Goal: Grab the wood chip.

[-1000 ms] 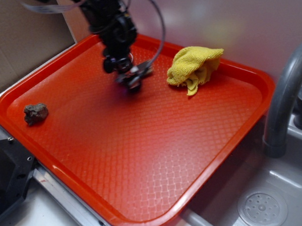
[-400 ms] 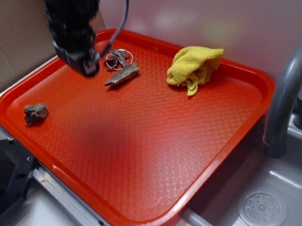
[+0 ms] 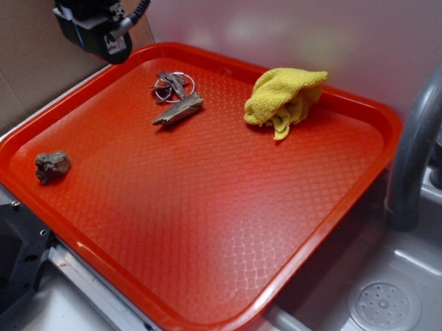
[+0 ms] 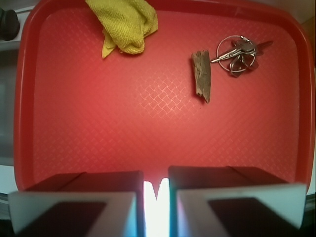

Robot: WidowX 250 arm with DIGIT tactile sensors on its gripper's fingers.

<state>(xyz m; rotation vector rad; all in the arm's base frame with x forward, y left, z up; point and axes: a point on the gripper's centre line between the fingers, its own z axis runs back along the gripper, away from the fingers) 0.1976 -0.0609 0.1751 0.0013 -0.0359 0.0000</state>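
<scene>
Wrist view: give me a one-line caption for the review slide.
Wood chip lies flat on the red tray beside the key ring, yellow cloth at the far edge, nearly closed empty fingers in foreground.

You are seeing no readable text, label, brand, number or sign in either view: nothing legible is showing on the red tray, the yellow cloth or the keys.

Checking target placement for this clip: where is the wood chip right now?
In the exterior view the wood chip lies flat on the red tray toward its far edge, right beside the key ring, left of the yellow cloth.
</scene>
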